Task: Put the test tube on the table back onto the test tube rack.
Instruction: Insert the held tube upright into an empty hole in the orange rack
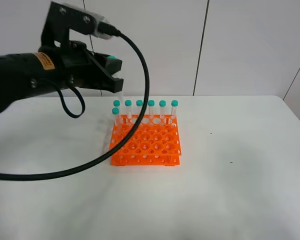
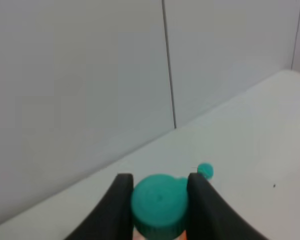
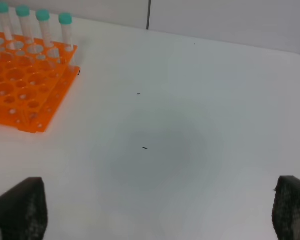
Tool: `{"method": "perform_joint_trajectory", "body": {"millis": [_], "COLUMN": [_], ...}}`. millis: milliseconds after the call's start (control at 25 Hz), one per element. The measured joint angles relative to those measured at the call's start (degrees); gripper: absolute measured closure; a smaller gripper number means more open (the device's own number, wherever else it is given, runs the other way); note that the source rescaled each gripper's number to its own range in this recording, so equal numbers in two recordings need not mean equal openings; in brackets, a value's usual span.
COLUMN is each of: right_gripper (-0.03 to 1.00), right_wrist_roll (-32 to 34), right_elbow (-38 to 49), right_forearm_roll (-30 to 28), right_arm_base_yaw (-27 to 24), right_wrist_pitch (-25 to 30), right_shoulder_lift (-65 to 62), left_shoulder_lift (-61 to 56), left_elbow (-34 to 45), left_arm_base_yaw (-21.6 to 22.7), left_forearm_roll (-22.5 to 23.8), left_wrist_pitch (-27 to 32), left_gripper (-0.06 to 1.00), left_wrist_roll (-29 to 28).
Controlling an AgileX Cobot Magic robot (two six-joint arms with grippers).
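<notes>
Presently the tube (image 2: pixel 157 200) is gripped at its cap by the closed jaws of the left gripper (image 1: pixel 118 75), at upper left of the high view and clear of the table (image 1: pixel 240 150). Its long axis is judged near vertical with the tip down, though the body is barely made out beneath the jaws. The rack (image 1: pixel 146 142) lies below and slightly right of the jaws; other tubes (image 1: pixel 151 107) fill its back row. A free hole is to be lined up under the tip. The right gripper (image 3: pixel 155 215) is spread wide, holds nothing, and is judged the farther from the rack.
</notes>
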Motion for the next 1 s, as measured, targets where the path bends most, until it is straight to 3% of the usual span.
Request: {"method": "perform_joint_trajectory", "body": {"millis": [160,360,480,600,880,1000], "right_gripper": [-0.03,-0.03,-0.03,-0.03,-0.03,-0.03], "right_wrist_roll": [0.0,0.0,0.0,0.0,0.0,0.0], "right_elbow": [0.0,0.0,0.0,0.0,0.0,0.0], "right_forearm_roll": [0.0,0.0,0.0,0.0,0.0,0.0], "right_arm_base_yaw": [0.0,0.0,0.0,0.0,0.0,0.0], "right_wrist_pitch": [0.0,0.0,0.0,0.0,0.0,0.0], "right_shoulder_lift": [0.0,0.0,0.0,0.0,0.0,0.0], "left_shoulder_lift": [6.6,11.7,15.2,18.3,22.1,24.6], "left_elbow": [0.0,0.0,0.0,0.0,-2.4,-4.7], "left_arm_base_yaw": [-0.6,-4.4,-5.3,-3.4,3.8,5.3], "left_forearm_roll": [0.1,0.1,0.2,0.3,0.5,2.6], "left_wrist_pitch": [-3.2,-6.7,-12.8,-16.2,-16.9,-17.7], "left_gripper": [0.94,0.94,0.94,0.94,0.94,0.94], "left_wrist_roll": [-0.7,-2.2,-2.3,-2.3,-2.3,-2.3]}}
